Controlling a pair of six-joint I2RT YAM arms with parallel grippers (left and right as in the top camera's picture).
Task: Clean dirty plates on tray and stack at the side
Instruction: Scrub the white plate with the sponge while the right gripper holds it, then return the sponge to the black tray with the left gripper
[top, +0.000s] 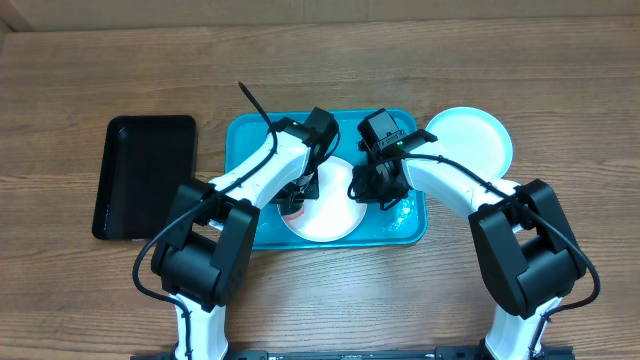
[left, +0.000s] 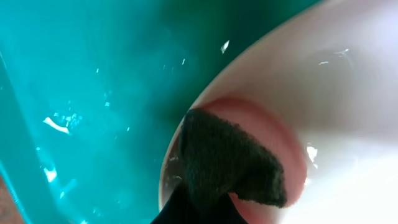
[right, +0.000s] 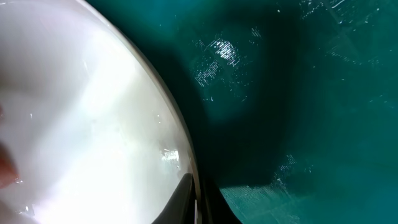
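Observation:
A white plate (top: 325, 215) lies on the turquoise tray (top: 250, 140), toward its front edge. My left gripper (top: 297, 195) is shut on a pink sponge with a dark green scouring face (left: 230, 162), which presses on the plate's left rim (left: 348, 93). The right gripper (top: 372, 188) is shut on the plate's right rim (right: 74, 112), one finger on each side of the edge (right: 196, 199). A light blue plate (top: 468, 137) rests on the table just right of the tray. Both arms hide the tray's middle.
A black rectangular tray (top: 145, 175) lies on the wooden table to the left of the turquoise one. The tray floor (right: 311, 93) looks wet and glossy in the wrist views.

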